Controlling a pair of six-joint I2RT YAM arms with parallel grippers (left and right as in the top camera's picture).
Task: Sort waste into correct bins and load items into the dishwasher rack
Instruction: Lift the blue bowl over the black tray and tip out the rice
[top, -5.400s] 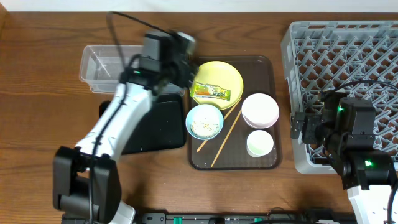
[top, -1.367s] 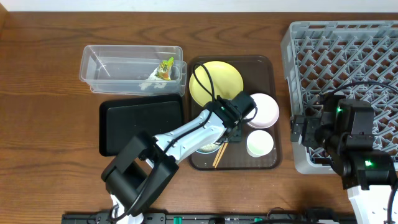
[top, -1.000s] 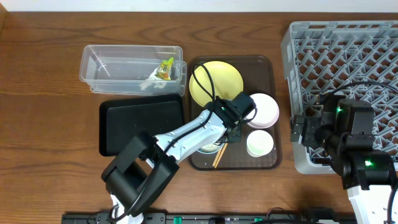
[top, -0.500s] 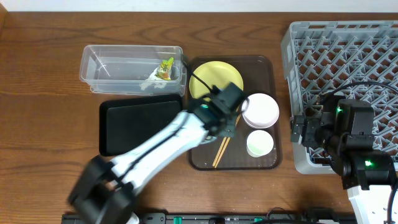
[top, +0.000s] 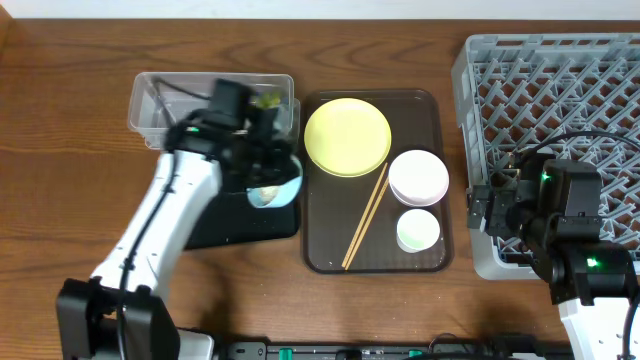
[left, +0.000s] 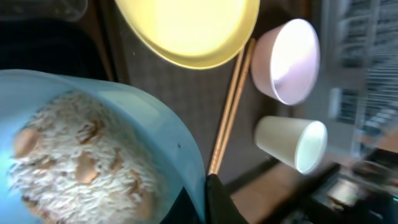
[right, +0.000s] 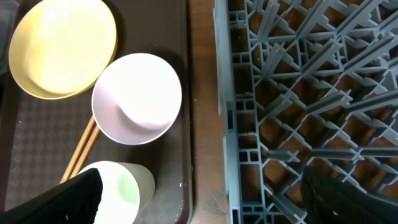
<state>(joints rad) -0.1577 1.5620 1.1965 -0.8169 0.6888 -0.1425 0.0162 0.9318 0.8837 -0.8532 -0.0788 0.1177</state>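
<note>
Clamped on the tilted light-blue bowl (left: 155, 130), the left claw (left: 211, 193) risked spilling white rice-like scraps (left: 81, 168) outside the shallow black tray (top: 250, 222); the right claw (right: 211, 208) gaped empty.

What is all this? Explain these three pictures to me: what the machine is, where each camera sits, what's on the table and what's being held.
It is a robot with two arms at a wooden table, each ending in a two-finger gripper. The wide picture looks down from above; the other two come from cameras on the wrists. The left gripper grips the rim of a light-blue bowl of white rice-like scraps, over a shallow black tray. A clear plastic tub holds a green-and-white wrapper. On the brown serving tray lie a round yellow plate, a pinkish-white bowl, a small white cup and wooden chopsticks. The right gripper hangs open and empty at the edge of the grey dishwasher rack.
</note>
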